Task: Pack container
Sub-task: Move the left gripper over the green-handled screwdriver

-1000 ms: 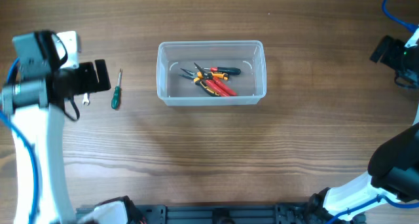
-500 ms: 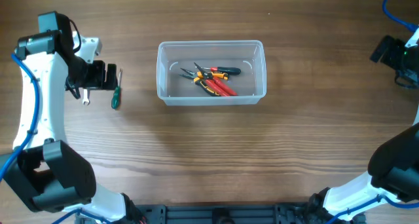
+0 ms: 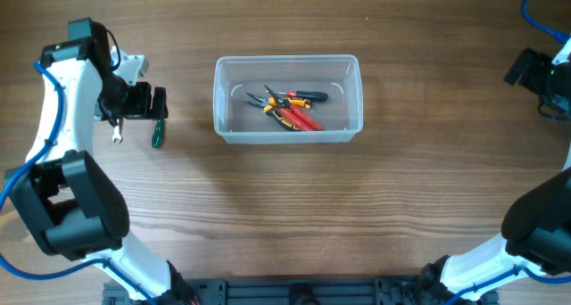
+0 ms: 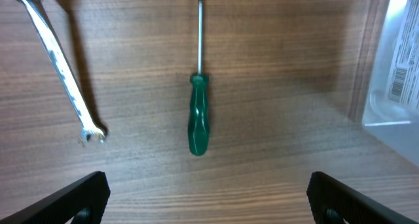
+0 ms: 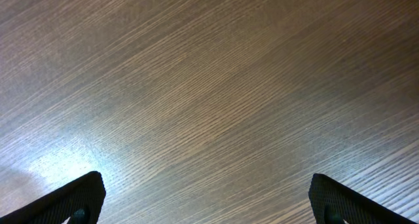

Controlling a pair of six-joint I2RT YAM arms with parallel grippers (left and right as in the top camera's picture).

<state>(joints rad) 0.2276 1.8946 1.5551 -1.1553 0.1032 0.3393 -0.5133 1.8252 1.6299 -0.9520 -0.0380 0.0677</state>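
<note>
Here the left gripper (image 4: 209,201) hangs wide open and empty above the green screwdriver (image 4: 198,122), whose long axis lies square to its closing line. The container (image 3: 285,62) sits near, off to the screwdriver's side.

Brown wood-grain tabletop (image 3: 294,207) fills every view, with the grain running side to side in the overhead view. A pale patch of reflected light (image 5: 62,165) lies on the surface in the right wrist view.
</note>
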